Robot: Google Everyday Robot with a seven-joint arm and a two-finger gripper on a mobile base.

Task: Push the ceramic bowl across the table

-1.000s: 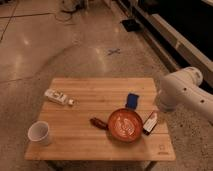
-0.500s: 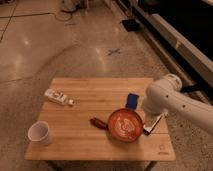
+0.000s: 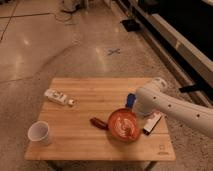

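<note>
At the right front of the worktop (image 3: pixel 95 92), the bowl (image 3: pixel 123 125) sits with the gripper (image 3: pixel 139 111) right by its far rim, probably lined up to shove it across, though I can't tell whether it's clenched or released.

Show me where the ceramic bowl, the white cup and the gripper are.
ceramic bowl (image 3: pixel 123 125): camera view, inside floor.
white cup (image 3: pixel 40 138): camera view, side wall.
gripper (image 3: pixel 142 113): camera view, its lower end, beside the bowl's right rim.
</note>
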